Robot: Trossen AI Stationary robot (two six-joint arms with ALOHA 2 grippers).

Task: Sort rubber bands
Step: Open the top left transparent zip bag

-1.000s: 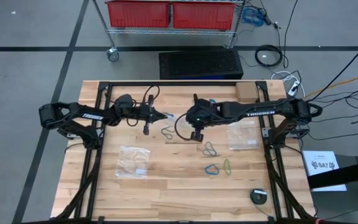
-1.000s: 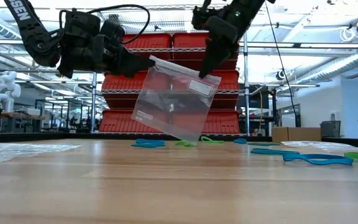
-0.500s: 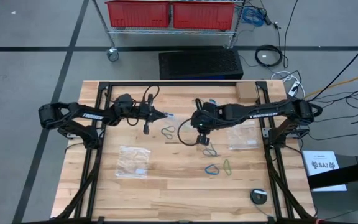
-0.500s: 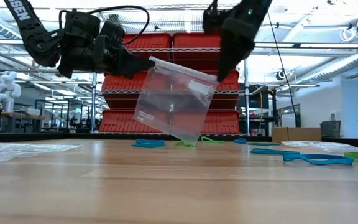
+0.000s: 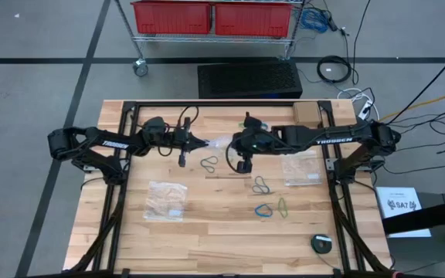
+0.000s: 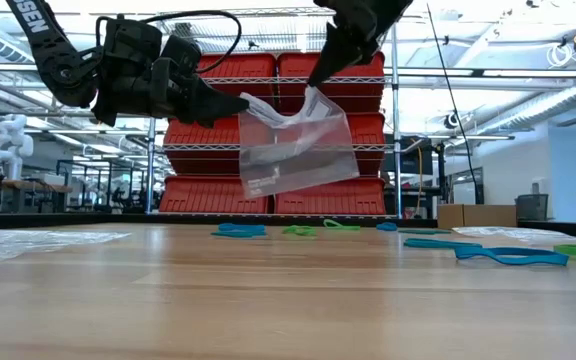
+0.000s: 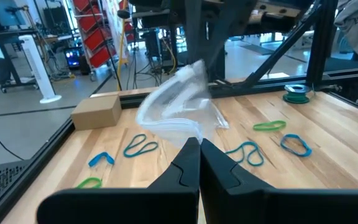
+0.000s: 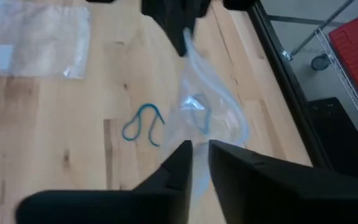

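Two arms raised, left hand (image 6: 230, 101), right hand (image 6: 314, 82), pinching bag (image 6: 298, 145)

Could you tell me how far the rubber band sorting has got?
Little looks done: the clear plastic bag seems empty. In hand: left tool and right tool hold it up between them. Left: thin teal, blue and green rubber bands lie scattered on the wooden table.

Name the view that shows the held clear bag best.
Low view: the clear bag hangs whole between both grippers, above the table. High view shows a sliver; the wrist views show it crumpled, close up.
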